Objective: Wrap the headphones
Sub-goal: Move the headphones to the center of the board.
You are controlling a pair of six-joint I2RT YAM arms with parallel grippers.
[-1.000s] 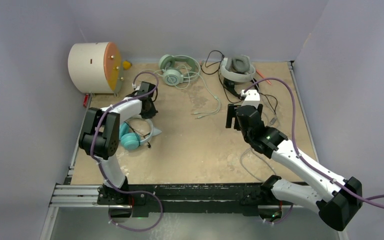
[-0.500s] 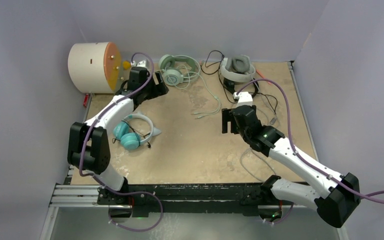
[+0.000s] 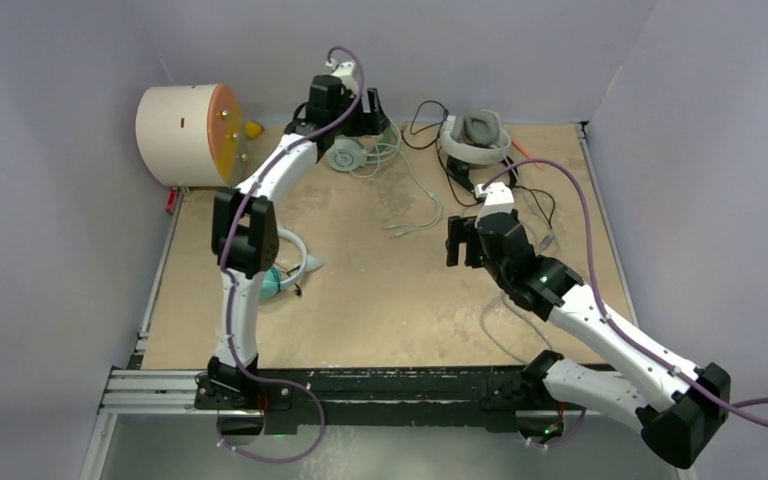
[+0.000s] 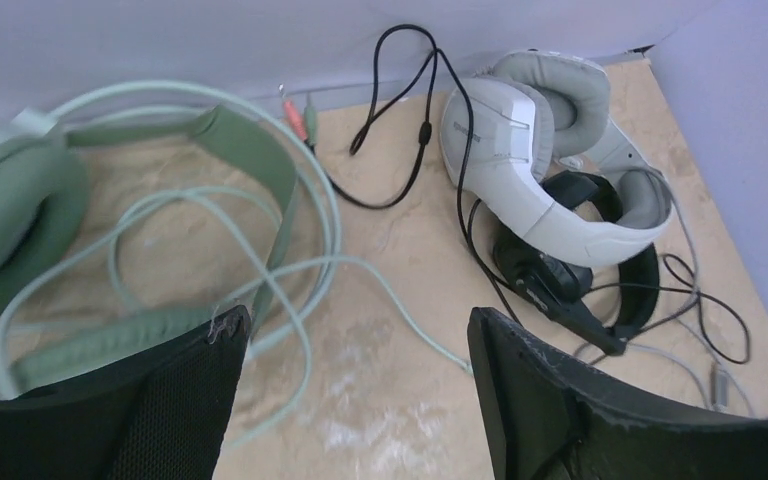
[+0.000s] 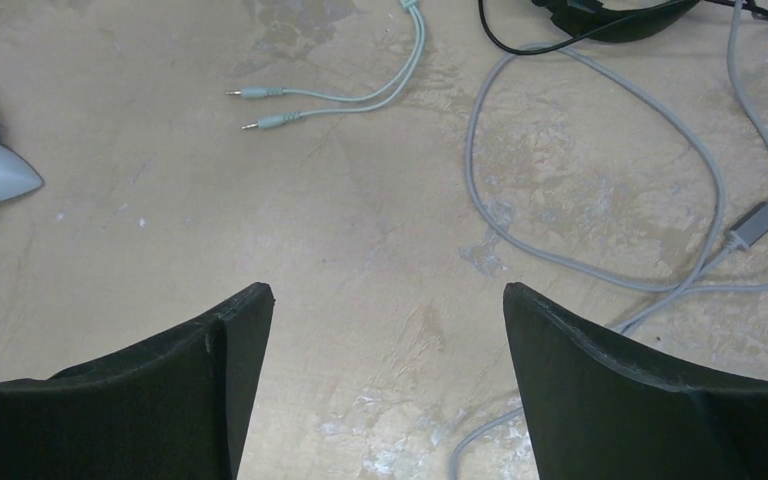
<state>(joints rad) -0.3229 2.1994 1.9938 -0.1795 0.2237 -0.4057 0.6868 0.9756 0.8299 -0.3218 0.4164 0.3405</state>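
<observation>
My left gripper hangs open at the back of the table, over the mint-green headphones and their looped cable; nothing is between its fingers. To the right lie the white-and-grey headphones, resting on the thin black headset. The teal-cupped headphones lie near the left, partly hidden by my left arm. My right gripper stands open over bare table at mid-right, holding nothing.
A cream drum with an orange face stands at the back left, a yellow piece beside it. The mint cable's two plugs and a grey cable with a USB plug lie ahead of the right gripper.
My left arm swung from the teal headphones to the back, over the mint-green pair, and its gripper opened. My right gripper shifted slightly left.
</observation>
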